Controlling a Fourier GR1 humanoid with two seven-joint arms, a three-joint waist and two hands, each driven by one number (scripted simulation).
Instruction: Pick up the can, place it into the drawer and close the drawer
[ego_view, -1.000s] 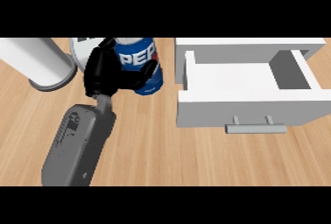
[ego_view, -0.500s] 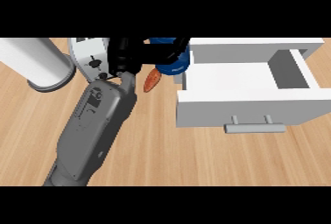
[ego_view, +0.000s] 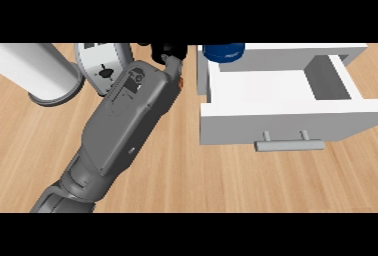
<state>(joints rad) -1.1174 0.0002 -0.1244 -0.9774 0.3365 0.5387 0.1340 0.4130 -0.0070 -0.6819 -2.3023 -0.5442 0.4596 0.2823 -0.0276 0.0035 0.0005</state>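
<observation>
The blue round metal can (ego_view: 224, 51) now sits at the top edge of the view, over the back-left corner of the open white box drawer (ego_view: 280, 120); only its blue end shows. 0.5 s ago it was left of the drawer's wall, beside the black hand, and 1 s ago its label faced the camera well left of the drawer.

1 grey forearm (ego_view: 122, 125) runs from the lower left up to the top centre, stretched further up and right than before. Its black hand (ego_view: 168, 50) is mostly cut off by the view's edge, just left of the can (can't tell whether the fingers are clamped on it or apart; can't tell which arm it is either).

The drawer stands pulled out, grey bar handle (ego_view: 289, 144) toward the robot, unmoved vs. earlier.

On the wooden countertop (ego_view: 221, 180), a white paper-towel roll (ego_view: 37, 70) and a silver toaster (ego_view: 103, 62) stay at upper left.
</observation>
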